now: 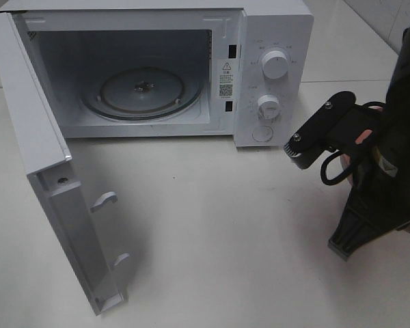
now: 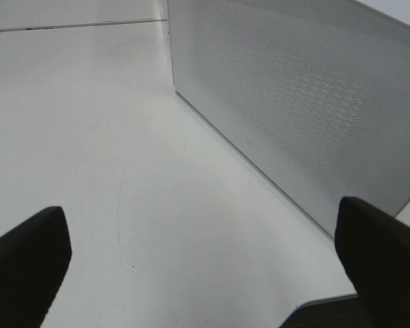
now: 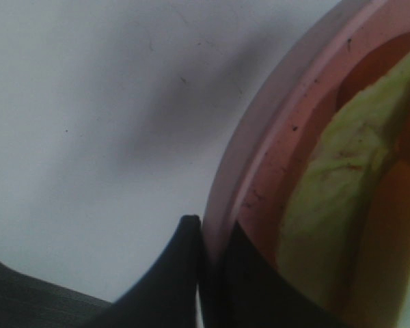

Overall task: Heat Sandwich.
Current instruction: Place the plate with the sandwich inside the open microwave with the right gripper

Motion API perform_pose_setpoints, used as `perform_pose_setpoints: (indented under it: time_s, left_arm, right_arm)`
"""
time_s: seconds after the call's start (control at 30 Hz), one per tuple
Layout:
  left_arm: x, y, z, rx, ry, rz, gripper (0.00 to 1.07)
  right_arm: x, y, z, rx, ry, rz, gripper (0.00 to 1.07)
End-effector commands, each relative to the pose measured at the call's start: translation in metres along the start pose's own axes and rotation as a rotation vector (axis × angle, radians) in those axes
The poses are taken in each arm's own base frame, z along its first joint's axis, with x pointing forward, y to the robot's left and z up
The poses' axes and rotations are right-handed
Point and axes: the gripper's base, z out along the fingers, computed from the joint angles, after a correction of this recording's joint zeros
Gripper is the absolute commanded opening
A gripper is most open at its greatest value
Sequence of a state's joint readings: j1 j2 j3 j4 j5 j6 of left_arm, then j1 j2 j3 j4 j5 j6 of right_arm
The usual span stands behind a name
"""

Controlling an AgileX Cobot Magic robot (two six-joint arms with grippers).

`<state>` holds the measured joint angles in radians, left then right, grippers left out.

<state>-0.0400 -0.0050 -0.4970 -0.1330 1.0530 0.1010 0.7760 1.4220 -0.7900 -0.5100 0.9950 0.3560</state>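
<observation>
The small sandwich [image 3: 348, 198], of which I see a pale green-yellow filling beside an orange-brown crust, lies on a round pink plate [image 3: 273, 137], inside its raised rim. The right wrist view shows only part of both. The right pincer [image 3: 210, 225] is clamped on that rim: one black finger [image 3: 171, 273] bears on the outside of the rim and the other on the inside, with the jaws nearly together. I cannot tell whether the plate rests on the white bench [image 1: 212, 225] or is held just above it; a soft shadow falls on the surface beside the rim. In the exterior high view the black right arm [image 1: 396, 137] stands at the right edge of the bench, to the right of the white microwave oven [image 1: 280, 20] and apart from it; the arm hides most of the pincer's load there. The oven cavity is exposed, with a round glass turntable [image 1: 143, 89] on its floor. The white door [image 1: 27, 102] is swung fully out to the left. On the control panel, an upper white knob [image 1: 274, 65] sits above a lower white knob [image 1: 268, 104]. The left pincer [image 2: 201, 225] has its jaws spread wide with nothing between them; it hangs over bare bench, near a white perforated oven panel [image 2: 301, 89].
</observation>
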Motion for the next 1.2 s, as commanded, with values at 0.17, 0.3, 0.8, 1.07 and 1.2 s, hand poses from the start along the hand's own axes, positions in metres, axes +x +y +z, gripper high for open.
perform_pose_setpoints:
  time_s: [0.17, 0.3, 0.8, 1.07, 1.2]
  left_arm:
    - [0.001, -0.001, -0.002, 0.002, -0.032, -0.003, 1.01]
    - [0.001, -0.001, -0.002, 0.002, -0.032, -0.003, 1.01]
    - [0.001, -0.001, -0.002, 0.002, -0.032, -0.003, 1.01]
    - [0.001, -0.001, -0.002, 0.002, -0.032, -0.003, 1.01]
    - [0.001, -0.001, -0.002, 0.002, -0.032, -0.003, 1.01]
  right_arm:
    - [0.006, 0.010, -0.015, 0.029, -0.037, -0.121, 0.00]
    - [0.008, 0.017, -0.022, 0.033, -0.052, -0.181, 0.00]
    - [0.013, 0.040, -0.038, 0.037, -0.133, -0.467, 0.01]
    - [0.010, 0.043, -0.039, 0.035, -0.169, -0.580, 0.01]
    - [0.008, 0.045, -0.040, 0.032, -0.203, -0.651, 0.01]
